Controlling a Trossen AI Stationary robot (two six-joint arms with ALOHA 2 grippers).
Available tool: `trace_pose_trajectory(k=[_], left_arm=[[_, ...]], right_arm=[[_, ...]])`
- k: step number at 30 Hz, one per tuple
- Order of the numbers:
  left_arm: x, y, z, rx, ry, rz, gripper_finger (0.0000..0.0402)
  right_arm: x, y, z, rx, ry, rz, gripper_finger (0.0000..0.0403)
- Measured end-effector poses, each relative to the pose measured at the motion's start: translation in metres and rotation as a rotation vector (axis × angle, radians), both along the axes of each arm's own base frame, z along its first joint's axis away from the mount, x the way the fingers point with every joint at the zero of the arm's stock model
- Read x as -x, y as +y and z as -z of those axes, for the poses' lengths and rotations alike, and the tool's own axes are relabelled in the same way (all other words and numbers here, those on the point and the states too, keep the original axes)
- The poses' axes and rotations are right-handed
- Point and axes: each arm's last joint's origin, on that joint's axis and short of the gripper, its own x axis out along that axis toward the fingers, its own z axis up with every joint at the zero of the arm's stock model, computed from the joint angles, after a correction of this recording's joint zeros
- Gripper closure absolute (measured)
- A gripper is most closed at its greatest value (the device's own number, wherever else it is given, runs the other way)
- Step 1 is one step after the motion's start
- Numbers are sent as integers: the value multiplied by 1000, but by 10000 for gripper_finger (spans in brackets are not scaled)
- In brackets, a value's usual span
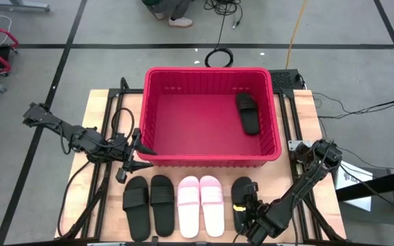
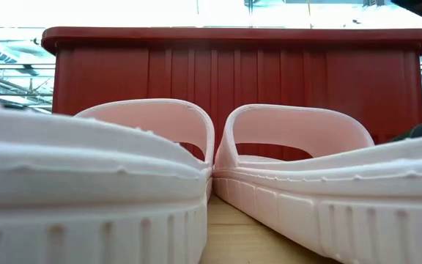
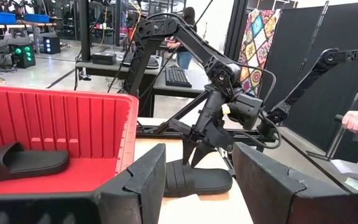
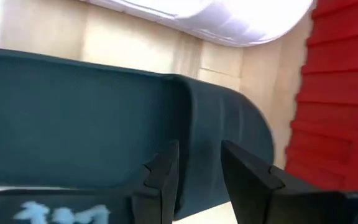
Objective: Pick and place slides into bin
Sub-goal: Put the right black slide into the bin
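one black slide (image 1: 241, 198) (toe toward bin (image 1: 211, 156))

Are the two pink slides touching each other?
Touching. In the low view the left pink slide and the right pink slide press together at their inner edges, no gap between them.

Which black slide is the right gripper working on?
The lone black slide at the right end of the row, beside the pink pair. The right gripper is down over it, unlike the two black slides on the left or the one in the bin.

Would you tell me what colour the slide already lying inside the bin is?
Black; the slide shows best in the high view, inside the red bin.
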Motion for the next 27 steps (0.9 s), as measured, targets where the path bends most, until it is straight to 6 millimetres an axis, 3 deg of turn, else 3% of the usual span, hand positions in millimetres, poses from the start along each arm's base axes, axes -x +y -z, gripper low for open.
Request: trace_pose_trajectory(k=[13, 27], left_arm=[[0, 0, 0, -2, 0, 0, 215], [0, 0, 0, -4, 0, 1, 215]], right_arm=[[4, -10, 22, 43, -5, 6, 294], [4, -22, 30, 114, -28, 43, 294]])
